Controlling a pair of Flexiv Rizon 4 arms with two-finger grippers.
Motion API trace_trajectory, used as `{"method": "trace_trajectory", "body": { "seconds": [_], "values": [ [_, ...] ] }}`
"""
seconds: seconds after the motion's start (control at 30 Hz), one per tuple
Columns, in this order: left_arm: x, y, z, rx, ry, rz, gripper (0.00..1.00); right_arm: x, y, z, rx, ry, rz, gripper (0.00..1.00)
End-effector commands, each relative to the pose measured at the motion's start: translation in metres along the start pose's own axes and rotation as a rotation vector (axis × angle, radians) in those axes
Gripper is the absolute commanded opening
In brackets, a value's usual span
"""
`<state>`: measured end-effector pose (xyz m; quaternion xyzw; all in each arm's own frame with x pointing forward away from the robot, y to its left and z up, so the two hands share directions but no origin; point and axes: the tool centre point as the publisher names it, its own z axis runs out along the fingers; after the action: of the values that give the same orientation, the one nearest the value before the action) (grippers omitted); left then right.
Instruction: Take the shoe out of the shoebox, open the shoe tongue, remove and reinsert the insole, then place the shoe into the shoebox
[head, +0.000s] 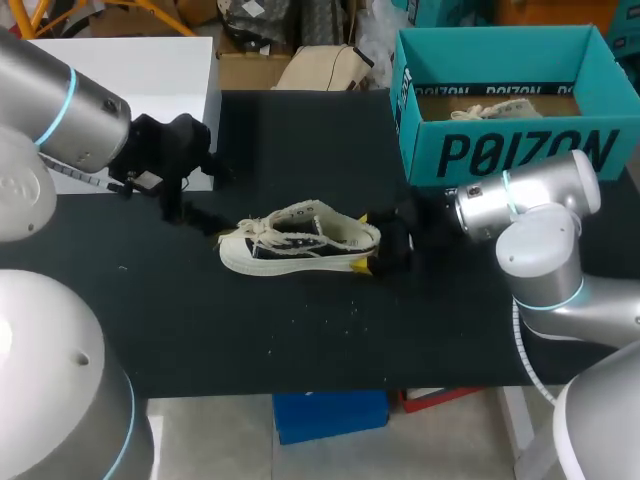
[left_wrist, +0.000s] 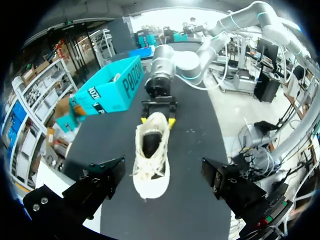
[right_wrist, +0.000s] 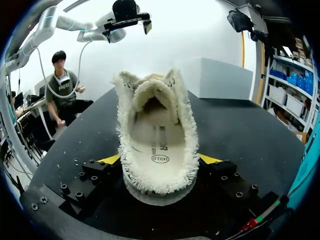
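Note:
A cream low-top shoe (head: 300, 240) with frayed edges lies on its sole in the middle of the black table (head: 250, 330), toe toward my left arm. My right gripper (head: 362, 242) holds its heel, one yellow tip against each side. In the right wrist view the shoe (right_wrist: 157, 125) fills the space between the fingers (right_wrist: 212, 159), and the insole (right_wrist: 159, 150) shows inside. My left gripper (left_wrist: 162, 167) hangs open above the table just off the toe of the shoe (left_wrist: 151, 155), touching nothing. The teal shoebox (head: 520, 150) stands open at the back right.
A second cream shoe (head: 495, 108) lies inside the shoebox. A white slab (head: 130, 60) sits at the back left, behind my left gripper (head: 172, 190). Bare black table stretches in front of the shoe toward the near edge.

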<state>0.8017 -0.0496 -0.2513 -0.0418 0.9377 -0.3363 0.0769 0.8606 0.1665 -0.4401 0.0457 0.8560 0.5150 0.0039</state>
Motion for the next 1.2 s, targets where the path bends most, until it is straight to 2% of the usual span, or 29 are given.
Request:
{"method": "trace_trajectory", "body": {
  "seconds": [0.03, 0.13, 0.17, 0.6, 0.63, 0.67, 0.7, 0.73, 0.8, 0.87, 0.9, 0.93, 1.2],
  "values": [
    [0.006, -0.022, 0.001, -0.267, -0.044, -0.271, 1.0, -0.001, -0.002, 0.002, 0.002, -0.001, 0.001, 0.0],
    [0.009, -0.032, 0.004, -0.341, -0.021, -0.277, 1.0, -0.001, -0.002, 0.002, 0.002, -0.001, 0.001, 0.0],
    [0.011, -0.038, 0.006, -0.311, 0.034, -0.226, 1.0, -0.001, -0.002, 0.002, 0.002, -0.001, 0.001, 0.0],
    [0.011, -0.038, 0.006, -0.311, 0.034, -0.226, 1.0, -0.001, -0.002, 0.002, 0.002, -0.001, 0.001, 0.0],
    [0.008, -0.037, 0.01, -0.365, 0.013, -0.298, 1.0, -0.001, -0.002, 0.002, 0.002, -0.001, 0.001, 0.0],
    [0.003, -0.036, 0.019, -0.498, -0.048, -0.432, 1.0, -0.001, -0.002, 0.002, 0.002, -0.001, 0.001, 0.0],
    [-0.001, -0.034, 0.023, -0.582, -0.08, -0.576, 1.0, -0.001, -0.002, 0.002, 0.002, -0.001, 0.001, 0.0],
    [-0.005, -0.03, 0.025, -0.607, -0.082, -0.722, 1.0, -0.001, -0.002, 0.002, 0.002, -0.001, 0.001, 0.0],
    [-0.007, -0.027, 0.027, -0.737, -0.24, -0.88, 1.0, -0.001, -0.002, 0.002, 0.002, -0.001, 0.001, 0.0],
    [-0.008, -0.025, 0.028, -0.783, -0.301, -1.022, 1.0, -0.001, -0.002, 0.002, 0.002, -0.001, 0.001, 0.0],
    [-0.009, -0.022, 0.028, -0.849, -0.376, -1.137, 1.0, -0.001, -0.002, 0.002, 0.002, -0.001, 0.001, 0.0],
    [-0.008, -0.021, 0.027, -0.845, -0.436, -1.18, 1.0, -0.001, -0.002, 0.002, 0.002, -0.001, 0.001, 0.0],
    [-0.007, -0.022, 0.029, -0.844, -0.423, -1.206, 1.0, -0.001, -0.002, 0.002, 0.002, -0.001, 0.001, 0.0]
  ]
}}
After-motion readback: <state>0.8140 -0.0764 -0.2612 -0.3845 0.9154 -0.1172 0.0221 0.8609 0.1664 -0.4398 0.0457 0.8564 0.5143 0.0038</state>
